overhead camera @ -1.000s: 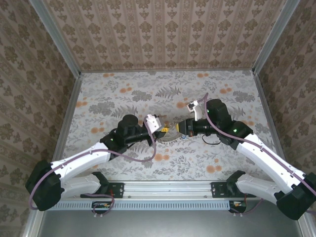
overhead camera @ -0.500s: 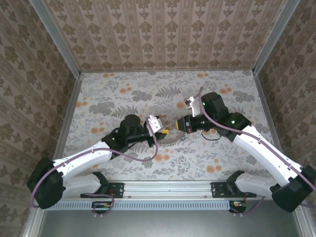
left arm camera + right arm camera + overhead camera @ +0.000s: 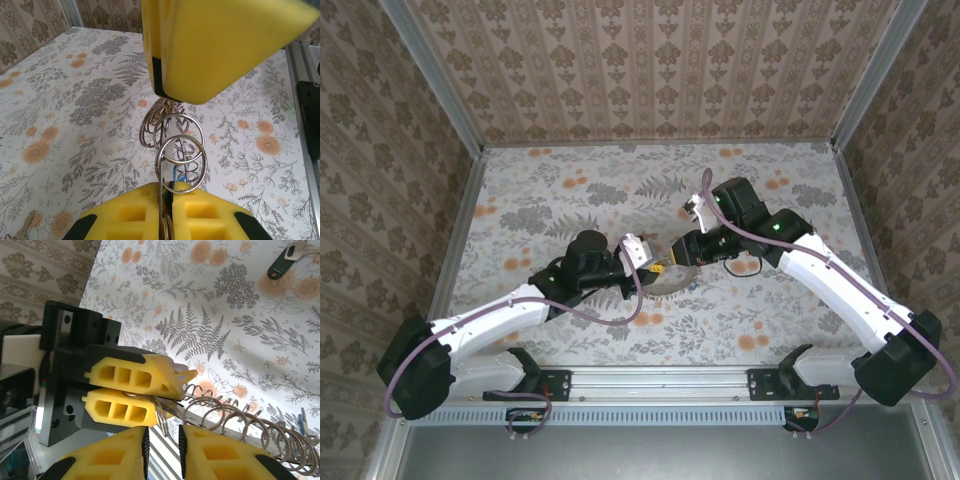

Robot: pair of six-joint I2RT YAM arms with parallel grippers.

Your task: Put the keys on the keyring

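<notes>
Left end effector (image 3: 172,142): pressed together on the keyring. Yellow fingers (image 3: 215,45) to the left and right of a single wire loop, which is pinched edge-on in the left wrist view.
Right end effector (image 3: 163,441): yellow fingers (image 3: 215,457) parted by a narrow gap. One loop of the keyring dips toward that gap; contact cannot be told.
Relation of the two: tip to tip near the middle of the worktop in the top view, the right one just to the right and slightly farther.
Keyring (image 3: 235,421): thin grey-bronze wire, many loops in a row like a stretched coil. One end sits in the left end effector and the rest runs off to the right, low over the worktop; resting or lifted cannot be told.
Black-headed key (image 3: 285,261): flat on the worktop, well apart from the keyring, not threaded.
Pale key (image 3: 22,231): flat on the worktop at the lower corner of the left wrist view, partly cut off, apart from the keyring.
Blue piece (image 3: 304,419): small, beside the free end of the coil; attached or loose cannot be told.
Worktop (image 3: 570,190): white cover printed with grey ferns and orange flowers.
Cable (image 3: 620,318): purple, looped along the left arm.
Walls (image 3: 650,70): brown patterned paper at left, far and right.
Rail (image 3: 660,380): metal, along the near edge, carrying both arm bases.
</notes>
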